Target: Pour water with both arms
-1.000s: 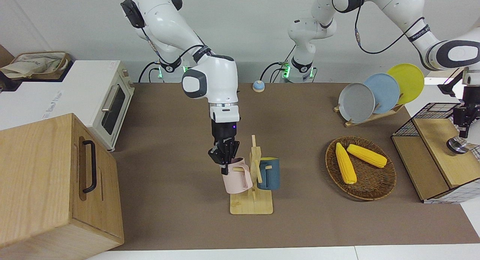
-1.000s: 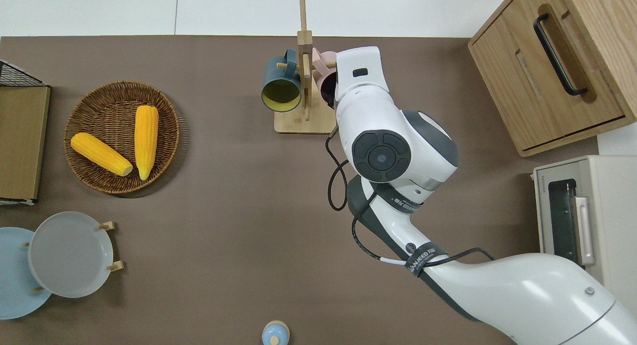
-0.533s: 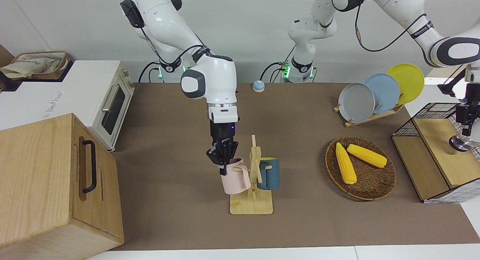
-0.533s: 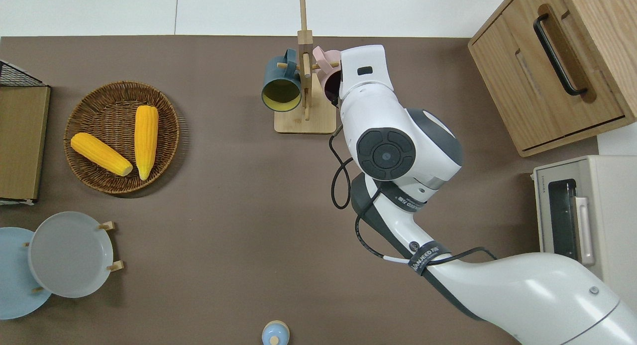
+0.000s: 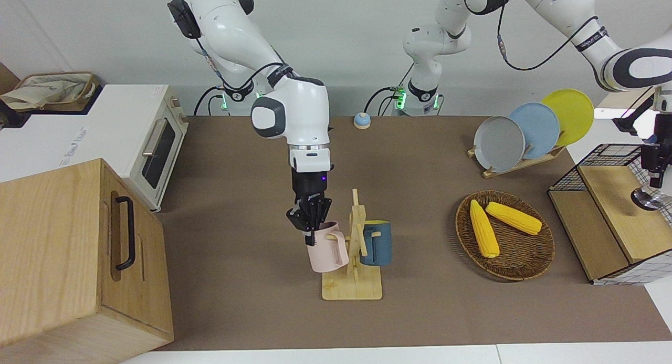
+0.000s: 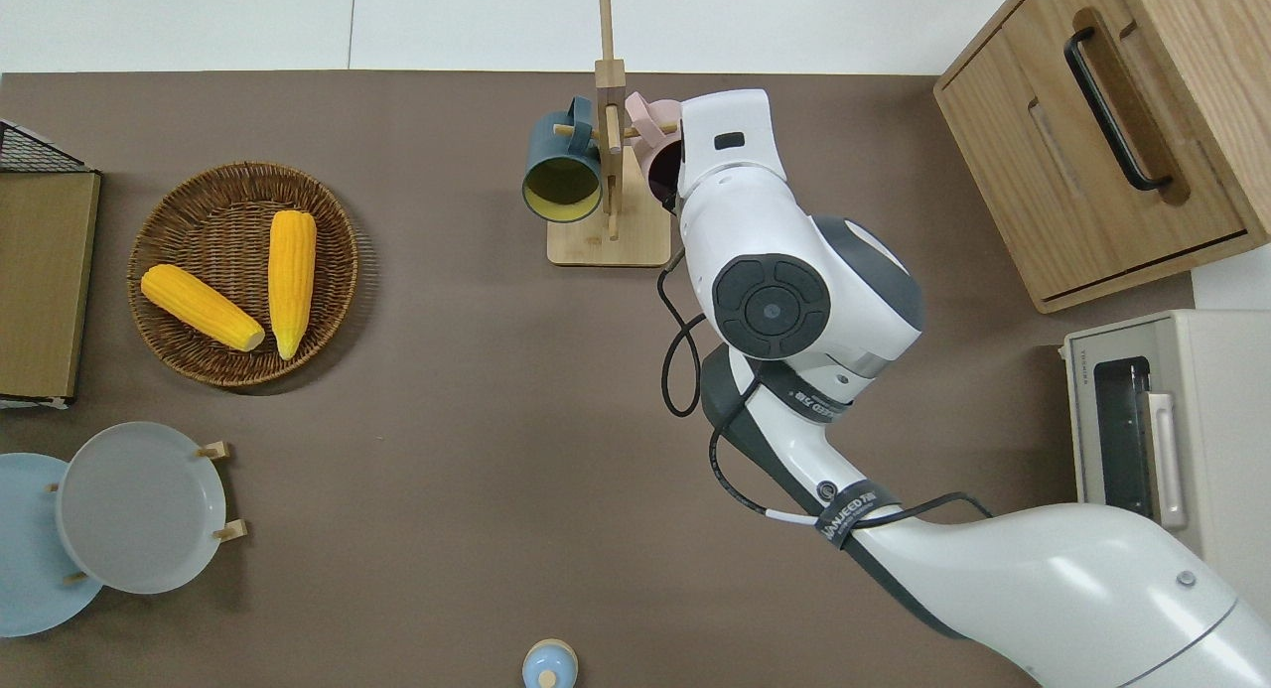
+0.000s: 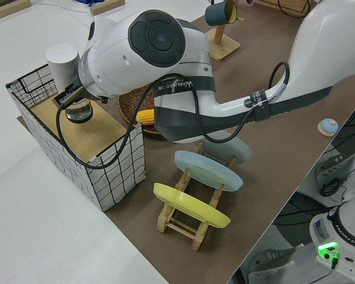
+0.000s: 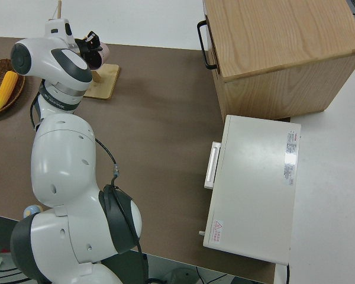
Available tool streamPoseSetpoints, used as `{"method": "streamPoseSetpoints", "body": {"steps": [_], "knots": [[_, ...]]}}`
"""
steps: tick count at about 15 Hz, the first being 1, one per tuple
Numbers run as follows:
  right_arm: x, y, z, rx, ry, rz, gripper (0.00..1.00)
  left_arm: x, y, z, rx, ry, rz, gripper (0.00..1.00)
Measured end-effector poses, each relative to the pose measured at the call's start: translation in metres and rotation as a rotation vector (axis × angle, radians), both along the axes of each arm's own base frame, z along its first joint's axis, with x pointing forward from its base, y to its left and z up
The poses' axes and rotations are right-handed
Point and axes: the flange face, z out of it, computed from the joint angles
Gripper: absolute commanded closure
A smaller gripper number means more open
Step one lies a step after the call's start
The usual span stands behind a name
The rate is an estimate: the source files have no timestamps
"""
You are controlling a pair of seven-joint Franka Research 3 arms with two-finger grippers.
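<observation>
A brown mat (image 5: 252, 301) covers the white table (image 5: 577, 353), with a plain pale wall (image 5: 357, 33) rising where the robots stand. A wooden cabinet (image 5: 58, 259) and a white oven (image 5: 126, 138) stand at the right arm's end.

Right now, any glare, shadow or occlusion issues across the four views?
Front view: soft, even light; the mug stand and corn basket cast faint shadows on the brown mat.
Overhead view: the right arm hides most of the pink mug and its own tool.
Left side view: the left arm crosses the upper part of the frame.
Right side view: bright patch on the toaster oven top.

The brown table (image 5: 420, 164) carries a mug stand (image 5: 352, 288), corn basket (image 5: 525, 259), plate rack (image 5: 517, 163) and bell (image 5: 361, 121).
</observation>
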Motion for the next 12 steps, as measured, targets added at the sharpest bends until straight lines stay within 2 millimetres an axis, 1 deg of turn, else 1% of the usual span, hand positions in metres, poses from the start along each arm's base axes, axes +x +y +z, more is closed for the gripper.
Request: {"method": "streamPoseSetpoints", "body": {"steps": [6,12], "knots": [[-0.001,-0.007,0.004,-0.005,-0.002,-0.008,0.973,-0.003,-0.002,0.008,-0.003,0.016,-0.008,1.00],[-0.005,-0.022,0.012,-0.009,-0.005,-0.023,0.973,-0.006,-0.009,0.029,-0.019,0.055,0.004,1.00]]}}
